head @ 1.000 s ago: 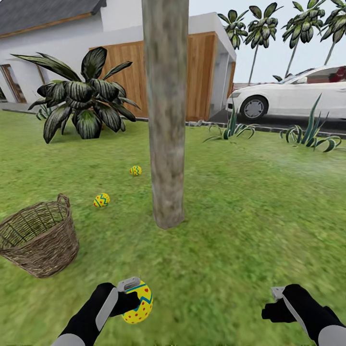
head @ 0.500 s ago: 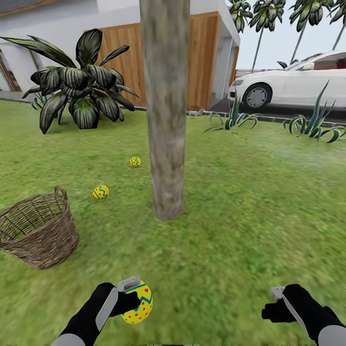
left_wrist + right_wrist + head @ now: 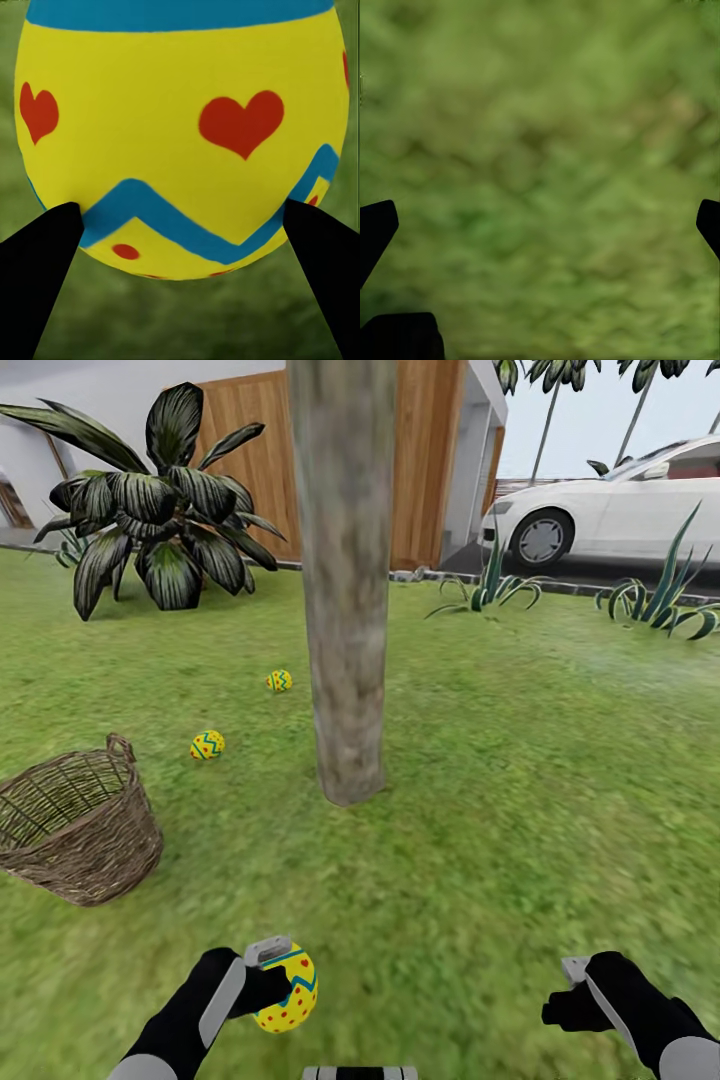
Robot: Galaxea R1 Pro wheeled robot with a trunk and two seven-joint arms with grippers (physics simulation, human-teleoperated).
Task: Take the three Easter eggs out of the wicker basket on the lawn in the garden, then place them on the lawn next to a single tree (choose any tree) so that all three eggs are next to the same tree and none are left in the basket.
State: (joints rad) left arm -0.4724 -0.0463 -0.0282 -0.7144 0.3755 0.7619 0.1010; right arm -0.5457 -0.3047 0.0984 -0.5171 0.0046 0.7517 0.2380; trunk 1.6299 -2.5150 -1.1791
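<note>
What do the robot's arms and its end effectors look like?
Both arms are black near the ends, turning light grey lower down. The left end effector and right end effector have black bodies with flat, pale grey finger plates. In the wrist views, the fingertips look plain black.

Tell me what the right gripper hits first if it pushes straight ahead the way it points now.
Most likely bare lawn: the right gripper points at grass with nothing between its open fingers. How far off is unclear.

White car (image 3: 620, 510), broad-leaved plant (image 3: 150, 510), spiky plants (image 3: 665, 595)
</note>
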